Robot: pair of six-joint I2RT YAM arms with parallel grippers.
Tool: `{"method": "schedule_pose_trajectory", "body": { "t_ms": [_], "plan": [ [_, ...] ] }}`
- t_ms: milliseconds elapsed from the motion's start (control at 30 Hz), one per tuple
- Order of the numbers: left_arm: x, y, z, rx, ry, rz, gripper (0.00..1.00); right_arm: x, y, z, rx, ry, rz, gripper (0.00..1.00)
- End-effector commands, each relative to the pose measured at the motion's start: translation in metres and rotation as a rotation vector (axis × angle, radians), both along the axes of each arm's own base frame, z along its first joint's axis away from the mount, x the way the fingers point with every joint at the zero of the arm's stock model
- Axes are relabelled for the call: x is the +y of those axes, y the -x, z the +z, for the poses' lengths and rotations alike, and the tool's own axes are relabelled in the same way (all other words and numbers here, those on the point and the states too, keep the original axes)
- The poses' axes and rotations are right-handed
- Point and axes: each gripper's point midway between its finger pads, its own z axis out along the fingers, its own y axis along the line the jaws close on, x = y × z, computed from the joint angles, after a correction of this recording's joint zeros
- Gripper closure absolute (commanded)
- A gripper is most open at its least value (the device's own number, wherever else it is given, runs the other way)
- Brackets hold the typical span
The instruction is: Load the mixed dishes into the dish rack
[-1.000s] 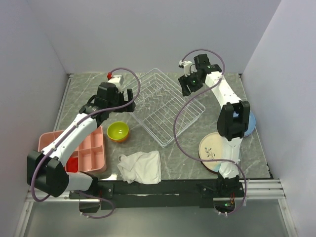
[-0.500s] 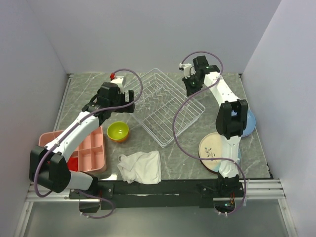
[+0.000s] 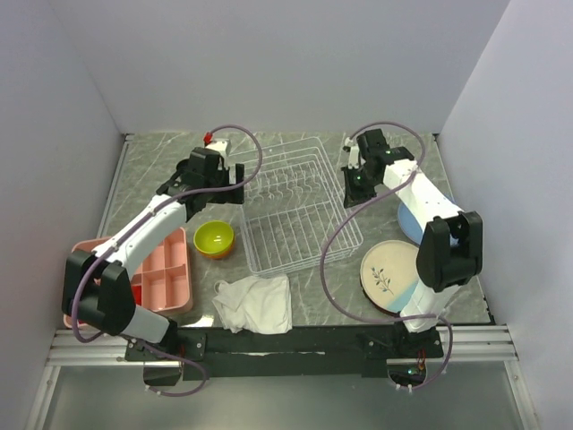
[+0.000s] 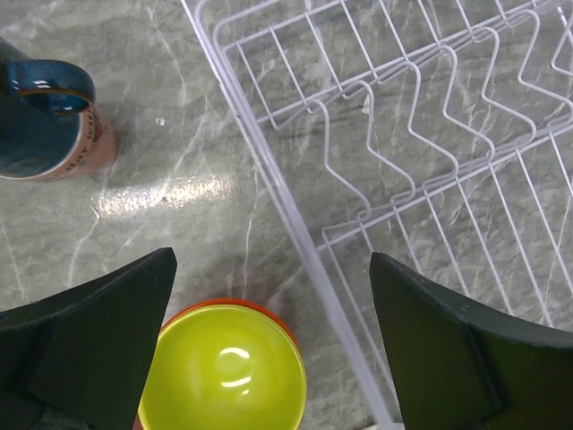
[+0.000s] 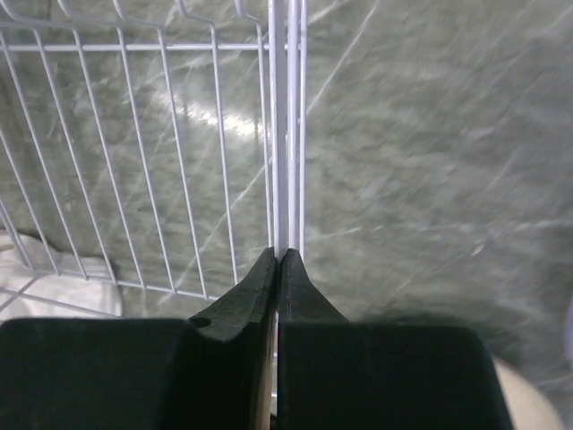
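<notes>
Right fingers (image 5: 255,287) pinch the rack (image 5: 287,107) by its rim wire; we judge it light, stiff, a good hold. Left fingers (image 4: 98,331) spread over the rack's left rim.

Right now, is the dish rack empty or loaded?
Empty: the dish rack shows only bare wire; the green bowl sits outside it.

Light: bright, even, overhead | Glare: grey marbled tabletop (image 4: 170,193), lime-green bowl (image 4: 228,372) | Blur: my right-wrist view, right of white wire dish rack (image 5: 288,134)
</notes>
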Motion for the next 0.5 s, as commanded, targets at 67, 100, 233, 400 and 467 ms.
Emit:
{"method": "schedule_pose_trajectory", "body": {
  "t_ms": [67,100,233,400,467],
  "plan": [
    [-0.013,-0.014,0.001,-0.004,0.029,-0.016,0.03,0.035,0.026,0.030,-0.013,-0.144,-0.119,1.00],
    [-0.013,-0.017,0.000,-0.006,0.024,-0.018,0.03,0.032,0.030,0.024,0.008,-0.144,-0.134,1.00],
    [-0.016,-0.031,-0.013,0.010,-0.005,-0.022,0.03,0.023,0.030,0.010,0.069,-0.203,-0.210,1.00],
    [-0.025,-0.052,0.002,-0.012,0.009,-0.018,0.03,0.007,0.026,0.003,0.074,-0.217,-0.266,1.00],
    [-0.031,-0.058,0.010,-0.022,0.025,-0.027,0.03,0.002,0.026,0.002,0.060,-0.190,-0.275,1.00]
  ]
}}
